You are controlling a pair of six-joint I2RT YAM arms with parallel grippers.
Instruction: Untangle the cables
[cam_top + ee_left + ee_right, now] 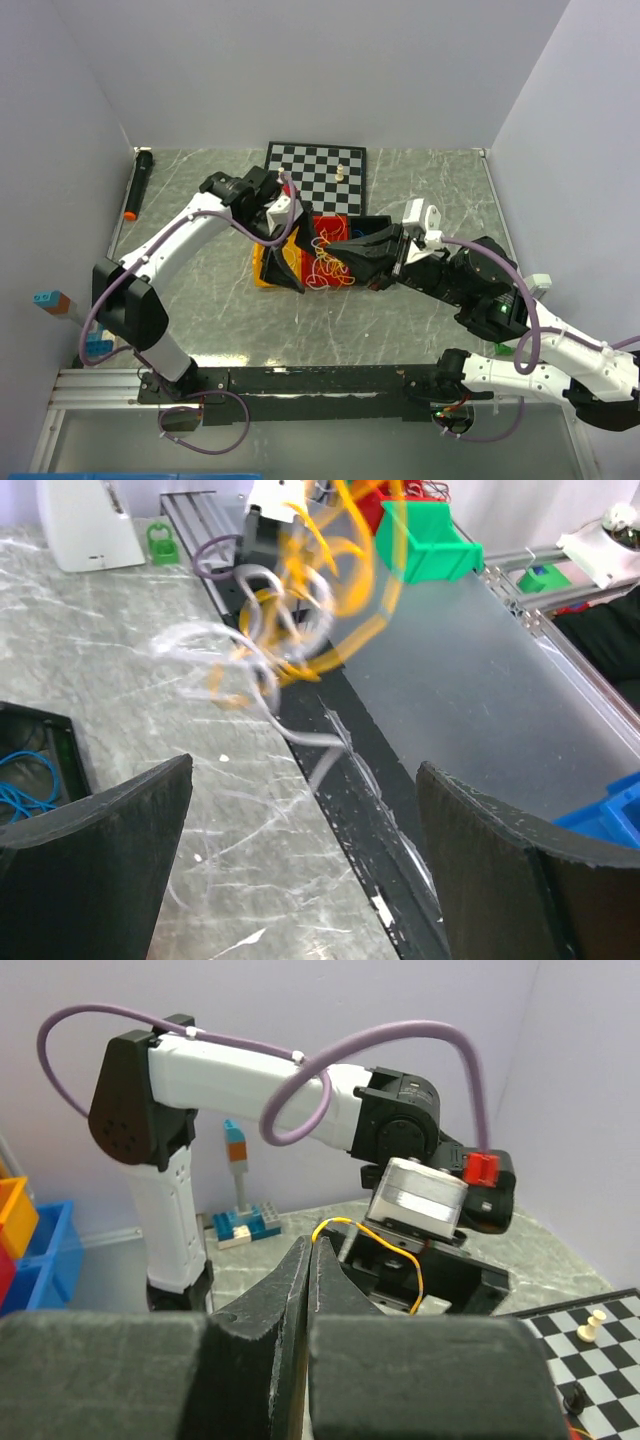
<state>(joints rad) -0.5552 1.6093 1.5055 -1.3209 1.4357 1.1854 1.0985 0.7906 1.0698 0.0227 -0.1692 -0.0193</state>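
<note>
Cables (300,600) in loose tangle just ahead of wide-spread left hand (305,770)

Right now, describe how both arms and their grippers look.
The left arm and right arm have white shells, black joints and looping purple hoses. The left gripper and right gripper carry broad black fingers. A red tab sits on the left wrist.

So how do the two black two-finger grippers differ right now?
The left gripper is wide open and empty, a loose tangle of orange-yellow and whitish cables ahead of it; the right gripper is shut, apparently pinching one thin orange-yellow cable. Both have black fingers.
</note>
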